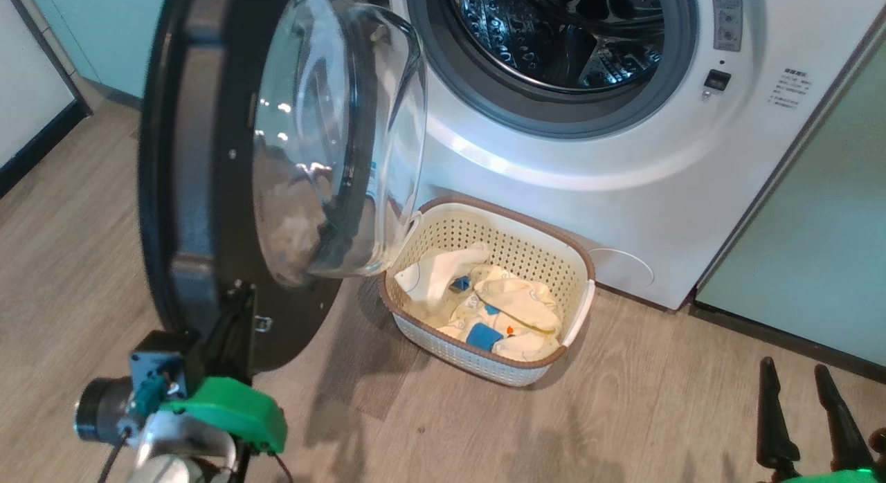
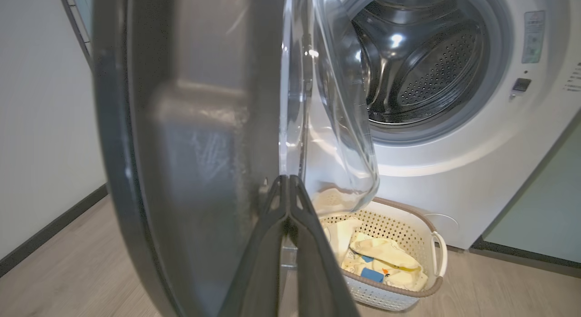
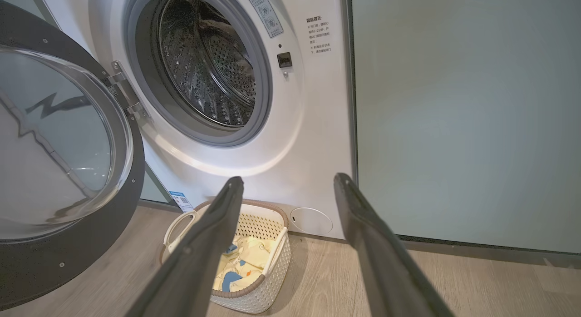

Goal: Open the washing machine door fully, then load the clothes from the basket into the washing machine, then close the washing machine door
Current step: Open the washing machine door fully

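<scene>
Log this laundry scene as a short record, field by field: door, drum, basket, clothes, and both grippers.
door: open, swung out to the robot's left
drum: no clothes visible inside
basket: on the floor, in front of the washing machine
clothes: all in the basket
left gripper: shut, at the door's edge
right gripper: open, holding nothing

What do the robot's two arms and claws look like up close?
The left claw has two long, dark grey, tapering fingers on a black bracket, backed by a bright green plastic housing, a teal block, a grey metal cylinder and thin black cables. The right claw has matching dark fingers above a green base.
</scene>
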{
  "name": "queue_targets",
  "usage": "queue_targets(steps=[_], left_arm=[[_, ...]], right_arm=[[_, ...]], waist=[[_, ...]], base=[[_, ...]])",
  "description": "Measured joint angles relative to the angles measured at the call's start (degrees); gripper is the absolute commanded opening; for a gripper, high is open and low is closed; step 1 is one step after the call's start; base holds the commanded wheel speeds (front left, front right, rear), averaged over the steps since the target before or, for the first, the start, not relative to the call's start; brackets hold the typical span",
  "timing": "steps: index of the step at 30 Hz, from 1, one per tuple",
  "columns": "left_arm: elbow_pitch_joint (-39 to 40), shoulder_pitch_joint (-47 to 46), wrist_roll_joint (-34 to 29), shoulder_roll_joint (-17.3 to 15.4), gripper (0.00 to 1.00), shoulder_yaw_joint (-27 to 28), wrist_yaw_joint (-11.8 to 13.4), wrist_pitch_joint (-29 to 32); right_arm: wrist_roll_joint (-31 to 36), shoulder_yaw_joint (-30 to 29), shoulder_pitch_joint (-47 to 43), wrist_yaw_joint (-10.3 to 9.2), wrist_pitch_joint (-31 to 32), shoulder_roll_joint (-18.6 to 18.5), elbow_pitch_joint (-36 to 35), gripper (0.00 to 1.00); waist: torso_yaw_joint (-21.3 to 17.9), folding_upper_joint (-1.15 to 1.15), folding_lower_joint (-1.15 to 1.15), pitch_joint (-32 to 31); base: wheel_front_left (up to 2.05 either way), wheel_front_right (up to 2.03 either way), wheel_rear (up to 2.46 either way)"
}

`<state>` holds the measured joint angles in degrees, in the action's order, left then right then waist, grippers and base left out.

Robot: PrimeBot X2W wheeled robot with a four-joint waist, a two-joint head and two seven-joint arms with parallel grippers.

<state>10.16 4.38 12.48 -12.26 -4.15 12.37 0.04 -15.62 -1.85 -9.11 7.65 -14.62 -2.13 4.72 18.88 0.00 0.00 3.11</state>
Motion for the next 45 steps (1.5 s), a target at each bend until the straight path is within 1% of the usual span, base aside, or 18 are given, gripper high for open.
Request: queue_targets(steps=[12,15,24,29,34,37,43,45], left_arm=[[-10.01,-4.88,2.72,-1.55,0.00,4.28,-0.23,-6.43],[-13.54,-6.89,3.94,-1.86,0.00,5.33,-1.19,-8.13],[-23.19,-13.82,6.87,-2.50,0.00,7.94,-2.70,-12.21],[-27.81,-17.07,7.69,-2.91,0.00,9.06,-3.72,-13.47],[-33.17,-21.41,7.87,-3.25,0.00,10.91,-5.35,-14.29],[-35.17,-23.73,7.86,-3.24,0.00,12.16,-6.06,-14.52],[-36.90,-27.92,6.97,-3.16,0.00,17.14,-7.57,-14.61],[-37.33,-28.81,6.22,-3.02,0.00,18.78,-7.73,-14.68]], right_arm=[[1.02,-0.18,0.10,0.00,0.00,0.01,0.10,1.00],[1.30,-0.47,0.14,0.00,0.00,0.01,0.07,1.00],[3.14,-1.71,0.69,0.00,0.00,0.02,-0.34,1.00],[3.81,-1.89,1.72,0.00,0.00,0.02,-0.76,1.00],[5.25,-2.47,2.76,0.00,0.00,0.02,-1.27,1.00],[6.14,-2.70,3.20,0.00,0.00,0.02,-1.34,1.00],[7.17,-3.19,5.27,0.00,0.00,0.01,-1.68,1.00],[7.24,-3.20,5.32,0.00,0.00,0.01,-1.69,1.00]], waist=[[0.33,0.00,0.00,2.01],[0.53,0.00,0.00,2.64],[1.45,0.00,0.00,4.79],[1.82,0.00,0.01,6.06],[2.25,0.00,0.01,8.12],[2.53,0.00,0.01,9.46],[2.92,0.00,0.01,11.88],[3.03,0.00,0.01,12.42]], base=[[0.00,0.00,0.00],[0.00,0.00,0.00],[0.00,0.00,0.00],[0.00,0.00,0.00],[0.00,0.00,0.00],[0.00,0.00,0.00],[0.00,0.00,0.00],[0.00,0.00,0.00]])
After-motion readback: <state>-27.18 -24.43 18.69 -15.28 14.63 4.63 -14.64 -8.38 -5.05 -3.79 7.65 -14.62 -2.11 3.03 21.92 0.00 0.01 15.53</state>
